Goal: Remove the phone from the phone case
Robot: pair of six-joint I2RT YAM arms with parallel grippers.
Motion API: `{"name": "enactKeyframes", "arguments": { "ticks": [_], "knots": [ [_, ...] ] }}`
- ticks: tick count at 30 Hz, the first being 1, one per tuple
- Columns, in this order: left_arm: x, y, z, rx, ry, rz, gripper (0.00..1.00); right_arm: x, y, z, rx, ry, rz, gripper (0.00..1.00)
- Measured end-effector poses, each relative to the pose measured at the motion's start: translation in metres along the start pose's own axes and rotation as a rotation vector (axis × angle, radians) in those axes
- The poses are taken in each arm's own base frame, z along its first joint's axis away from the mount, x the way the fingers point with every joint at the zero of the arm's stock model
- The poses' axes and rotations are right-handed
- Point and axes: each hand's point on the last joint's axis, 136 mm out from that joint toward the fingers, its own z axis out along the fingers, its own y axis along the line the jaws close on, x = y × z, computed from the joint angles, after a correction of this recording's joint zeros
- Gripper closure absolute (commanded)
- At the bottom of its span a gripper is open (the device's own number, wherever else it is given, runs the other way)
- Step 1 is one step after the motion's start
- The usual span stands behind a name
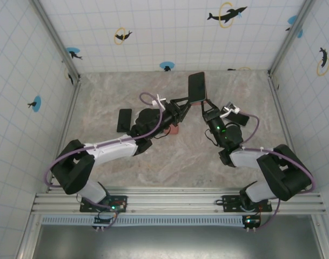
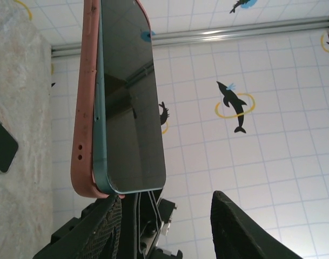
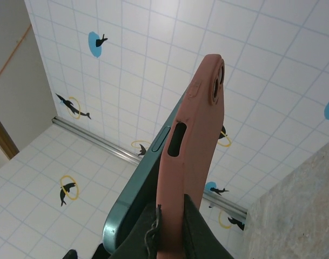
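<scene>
The phone [image 1: 196,86] is held up in the air above the middle of the table. In the left wrist view its dark screen [image 2: 132,97] and teal frame stand partly out of the pink phone case [image 2: 86,108]. My right gripper [image 3: 172,210] is shut on the edge of the phone case [image 3: 199,124], and the teal phone [image 3: 137,189] leans away from it on one side. My left gripper [image 2: 165,198] is open under the phone's lower end. One of its fingers [image 2: 94,226] sits against the case corner, while the other stands well apart.
A second dark phone [image 1: 124,120] lies flat on the marble table [image 1: 180,162] at the left. A small reddish object [image 1: 175,130] sits below the left gripper [image 1: 184,102]. The right gripper [image 1: 209,110] reaches in from the right. Tiled walls close three sides.
</scene>
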Motion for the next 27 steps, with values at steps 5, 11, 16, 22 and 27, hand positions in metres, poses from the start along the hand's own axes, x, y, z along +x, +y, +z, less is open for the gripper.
{"name": "enactKeyframes", "arguments": {
  "ticks": [5,11,16,22,27],
  "knots": [
    [0.004,0.008,0.005,0.003,0.001,-0.031,0.56,0.001,0.000,0.000,-0.007,-0.006,-0.004,1.00],
    [0.004,0.012,0.007,0.006,0.000,-0.053,0.58,0.007,-0.005,0.001,-0.007,0.006,-0.006,1.00],
    [0.004,0.016,0.010,-0.001,0.001,-0.057,0.58,0.013,-0.012,0.001,0.007,0.023,-0.005,1.00],
    [0.002,0.026,0.012,-0.021,-0.013,-0.067,0.58,0.022,-0.022,0.001,0.028,0.053,-0.005,1.00],
    [-0.005,0.030,0.013,-0.025,-0.031,-0.066,0.59,0.026,-0.024,0.001,0.031,0.067,0.000,1.00]
  ]
}}
